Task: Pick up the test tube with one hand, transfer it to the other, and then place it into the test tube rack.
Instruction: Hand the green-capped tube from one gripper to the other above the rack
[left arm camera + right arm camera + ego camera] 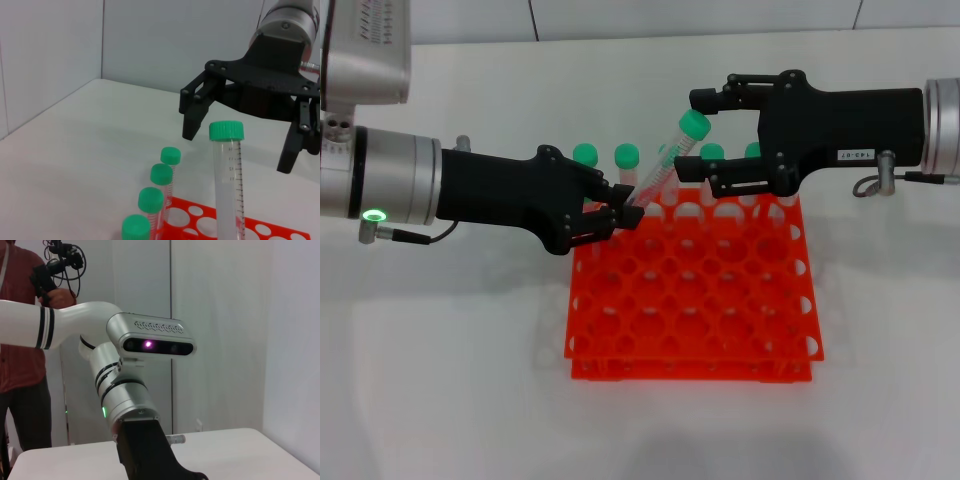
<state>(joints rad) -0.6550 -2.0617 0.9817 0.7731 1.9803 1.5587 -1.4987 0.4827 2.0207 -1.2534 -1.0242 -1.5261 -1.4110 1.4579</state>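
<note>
My left gripper, plain black, is shut on the lower end of the test tube, a clear tube with a green cap. It holds the tube tilted over the back of the orange-red rack. My right gripper, black with a white label, is open, with one finger on each side of the capped end and not touching it. The left wrist view shows the tube upright with the right gripper open around its cap. The right wrist view shows the left arm with its camera and gripper, and a person behind.
Several other green-capped tubes stand in the rack's back row, also seen in the left wrist view. The rack's other holes are open. A person in a red shirt stands behind the table.
</note>
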